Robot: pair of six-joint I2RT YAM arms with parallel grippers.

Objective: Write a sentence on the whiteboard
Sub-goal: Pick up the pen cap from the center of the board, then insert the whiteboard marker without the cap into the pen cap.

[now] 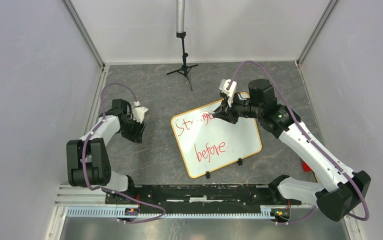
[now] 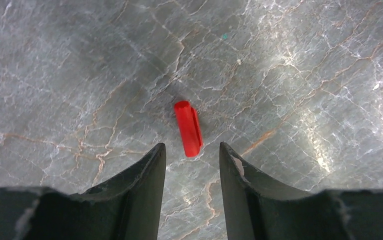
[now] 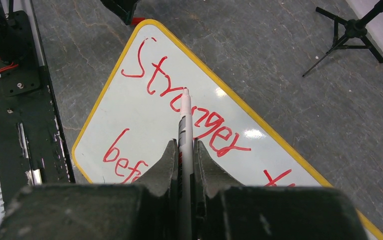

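The whiteboard (image 1: 229,145), probably light and stiff, is lying mid-frame on the desk (image 1: 149,150). The right fingers (image 3: 165,165) are grasping a marker (image 3: 184,115) mid-barrel over the sentence (image 1: 210,148); the left fingers (image 2: 147,170) are hanging released above a cap (image 2: 188,128).

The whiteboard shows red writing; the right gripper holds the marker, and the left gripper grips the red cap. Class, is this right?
Not quite. The left gripper is open: the left wrist view shows the red cap lying loose on the table by its fingertips. The rest stands: red writing on the whiteboard, marker in the right gripper.
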